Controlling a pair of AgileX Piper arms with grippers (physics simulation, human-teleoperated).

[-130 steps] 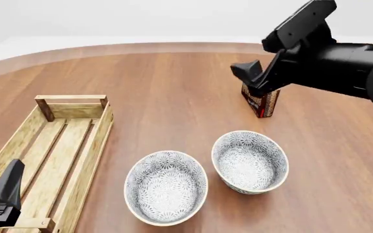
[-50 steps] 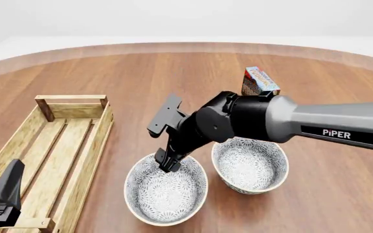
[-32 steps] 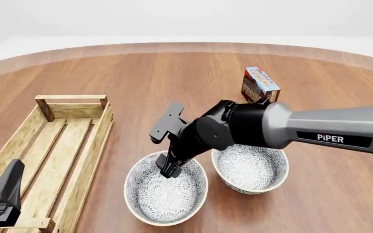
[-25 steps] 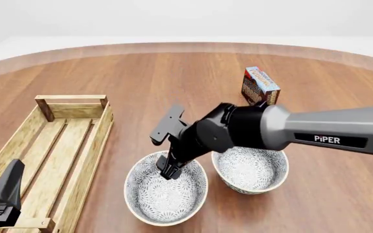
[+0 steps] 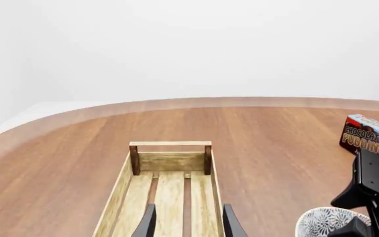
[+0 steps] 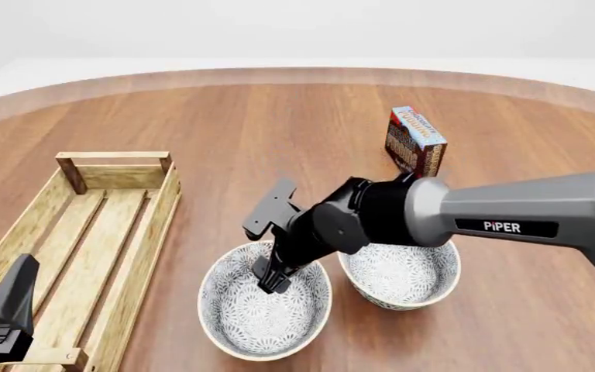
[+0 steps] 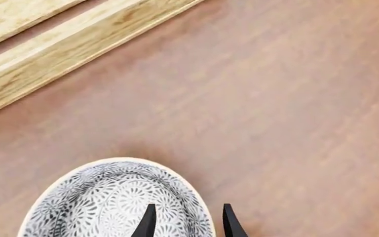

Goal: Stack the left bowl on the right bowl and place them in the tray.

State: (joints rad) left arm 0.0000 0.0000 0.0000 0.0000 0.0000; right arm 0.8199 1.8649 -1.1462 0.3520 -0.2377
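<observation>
My right pincer (image 6: 269, 280) at the left bowl (image 6: 264, 310)
Its fingers sit apart, one each side of the patterned rim.

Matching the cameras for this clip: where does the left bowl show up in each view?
Front view: left bowl at lower centre, right gripper dipping over its far rim.
Left wrist view: only a sliver at the bottom right corner.
Right wrist view: bottom left, fingertips straddling its rim.
Shared landmark: the tray.
</observation>
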